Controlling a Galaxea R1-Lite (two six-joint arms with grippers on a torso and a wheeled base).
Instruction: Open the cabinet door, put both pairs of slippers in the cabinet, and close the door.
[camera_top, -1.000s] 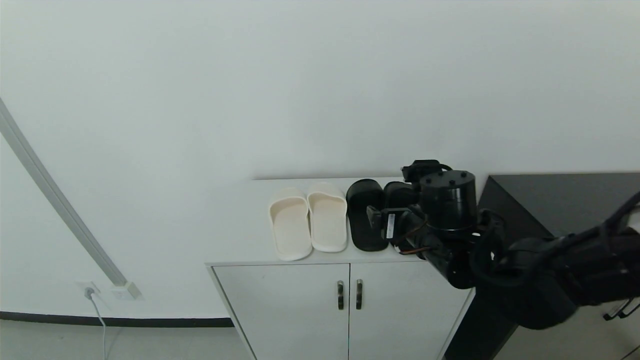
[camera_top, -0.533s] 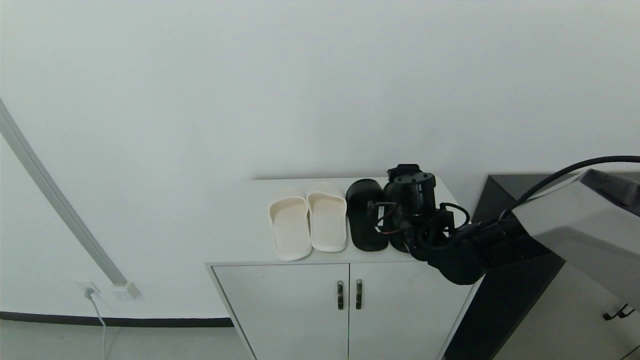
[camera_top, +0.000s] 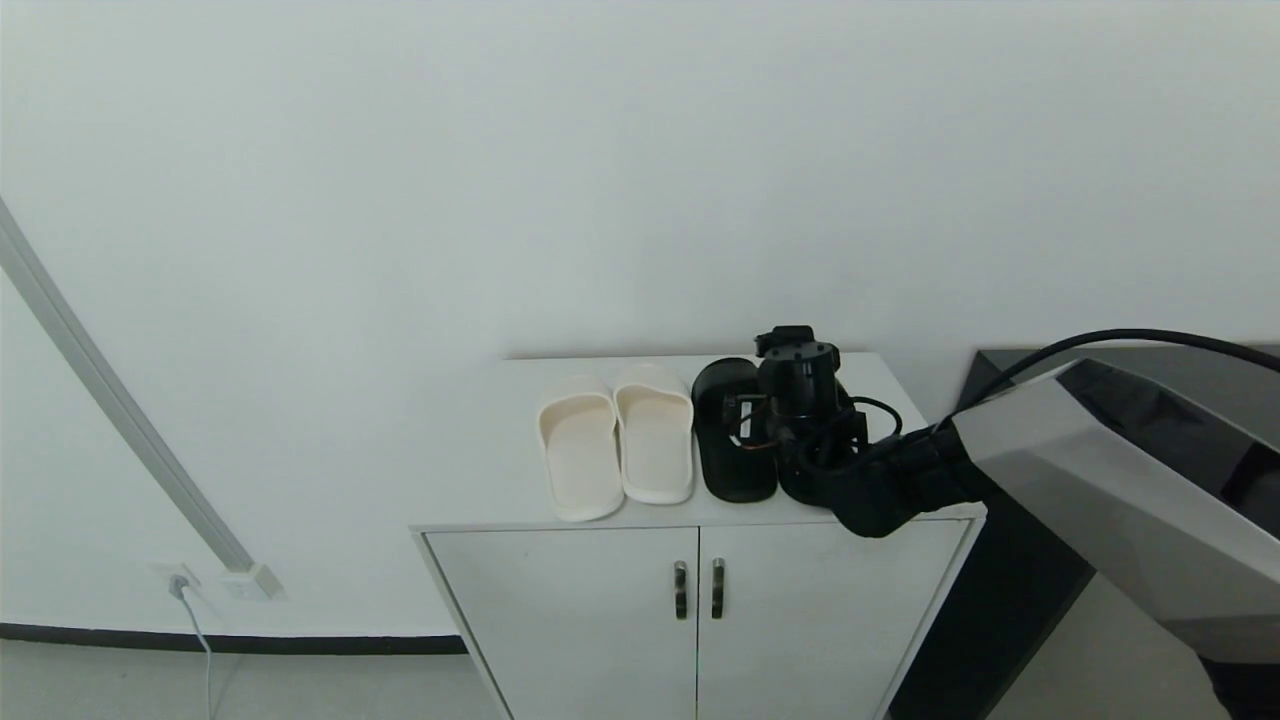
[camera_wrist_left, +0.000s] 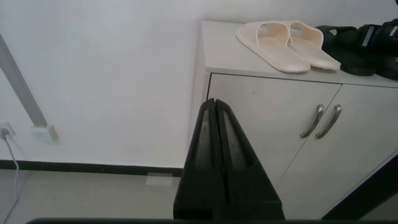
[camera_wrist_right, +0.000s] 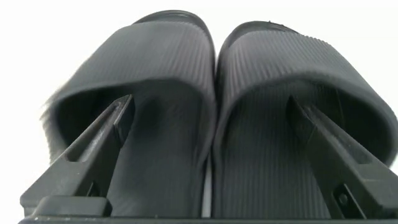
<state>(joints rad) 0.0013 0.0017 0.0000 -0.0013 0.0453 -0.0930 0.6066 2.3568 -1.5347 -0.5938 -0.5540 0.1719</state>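
White slippers (camera_top: 615, 445) beside black slippers (camera_top: 728, 435) atop cabinet (camera_top: 490, 480); doors (camera_top: 580, 620) shut.

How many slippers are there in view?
4, all on the cabinet top: two white slippers side by side, two black slippers right of them, one partly behind the right gripper.

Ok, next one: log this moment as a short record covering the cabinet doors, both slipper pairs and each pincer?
cabinet doors: both shut, handles side by side
white slippers: on the cabinet top, left of the black pair
black slippers: on the cabinet top, right end
right pincer: open, one tip in each black slipper's opening
left pincer: shut, empty, apart from the cabinet
stage: door not yet opened
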